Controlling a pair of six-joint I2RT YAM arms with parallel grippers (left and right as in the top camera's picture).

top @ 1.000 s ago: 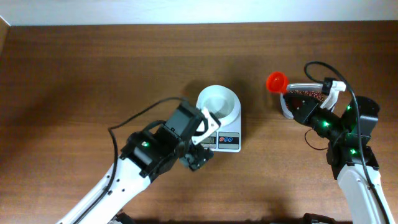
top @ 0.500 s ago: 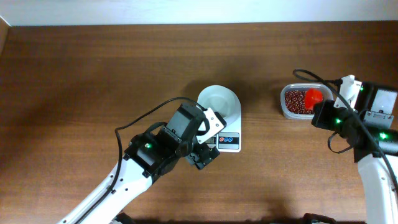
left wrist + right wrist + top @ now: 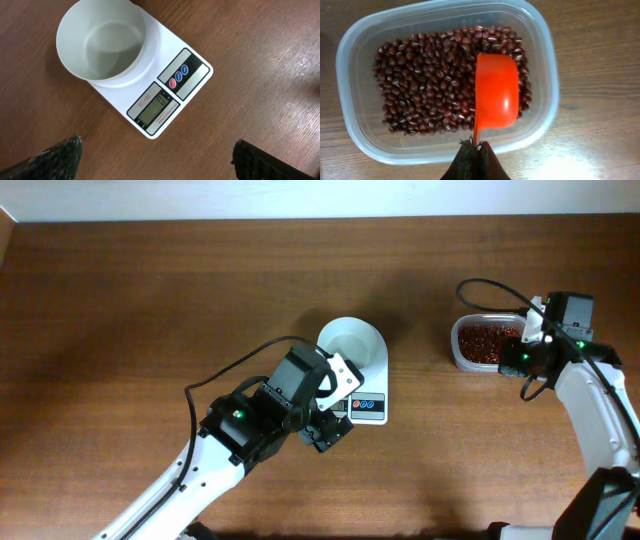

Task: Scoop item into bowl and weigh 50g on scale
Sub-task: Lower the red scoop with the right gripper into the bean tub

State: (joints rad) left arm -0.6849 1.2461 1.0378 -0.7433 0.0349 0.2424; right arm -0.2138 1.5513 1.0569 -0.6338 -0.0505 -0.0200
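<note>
As the right claw [image 3: 475,150] is clamping the handle of an orange-red scoop [image 3: 495,95], the scoop is lying over reddish-brown beans [image 3: 425,85] filling a clear container [image 3: 545,60] on the wooden counter [image 3: 600,125]; well apart, the left claw [image 3: 156,145], fingers spread wide, is hovering near the white bowl [image 3: 102,42] sitting on the scale [image 3: 160,50].
</note>
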